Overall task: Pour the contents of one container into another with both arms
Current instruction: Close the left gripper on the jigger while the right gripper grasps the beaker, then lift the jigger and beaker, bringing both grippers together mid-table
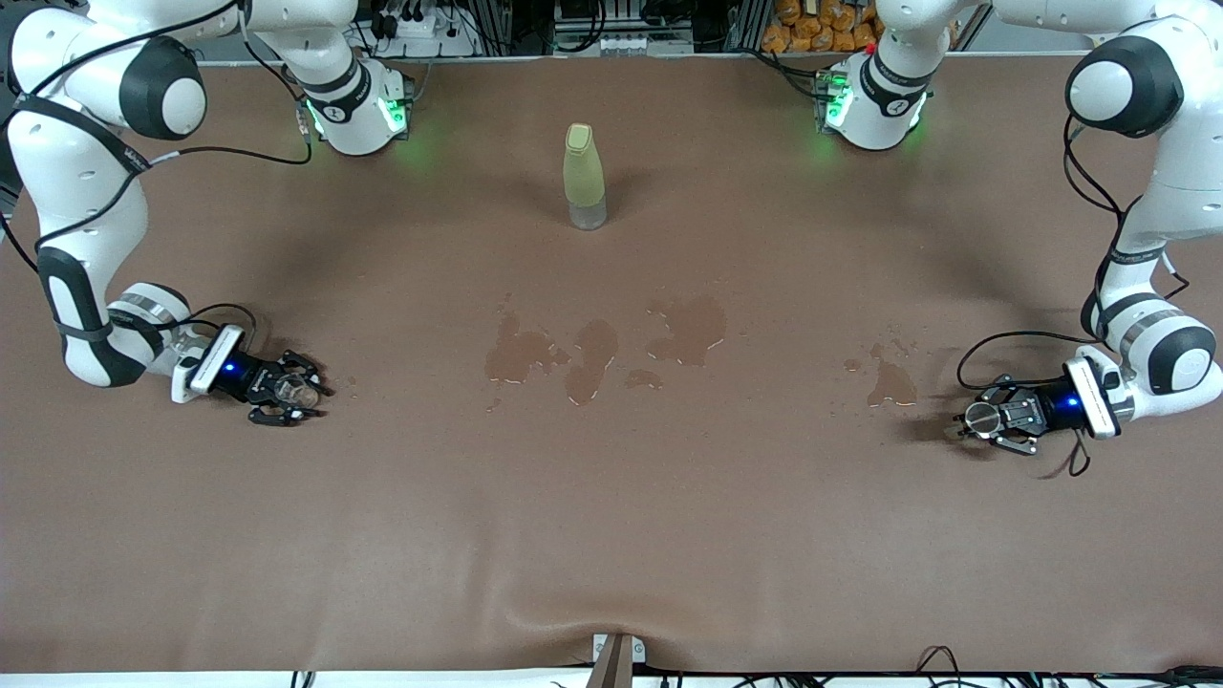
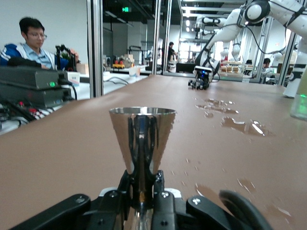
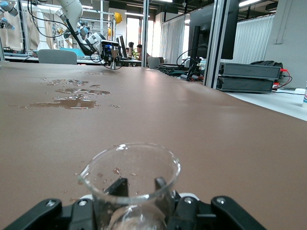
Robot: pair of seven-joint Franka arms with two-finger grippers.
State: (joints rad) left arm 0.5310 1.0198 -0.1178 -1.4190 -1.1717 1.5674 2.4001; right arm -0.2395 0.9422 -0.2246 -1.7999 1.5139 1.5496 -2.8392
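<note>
A shiny cone-shaped metal cup (image 2: 142, 134) stands upright between the fingers of my left gripper (image 2: 142, 186), which is shut on its narrow waist. That gripper (image 1: 990, 420) and the metal cup (image 1: 976, 417) sit a little above the table surface at the left arm's end. At the right arm's end, my right gripper (image 1: 283, 390) is closing on a clear glass beaker (image 1: 298, 387), low at the table. In the right wrist view the glass beaker (image 3: 129, 168) is upright with droplets inside, and the gripper (image 3: 139, 186) is closing around its lower body.
A yellow-green bottle (image 1: 585, 176) stands mid-table, farther from the front camera. Several wet patches (image 1: 592, 355) spread across the brown table cover between the grippers, and another wet patch (image 1: 890, 380) lies close to the left gripper. Monitors and boxes (image 3: 247, 76) stand off the table's edge.
</note>
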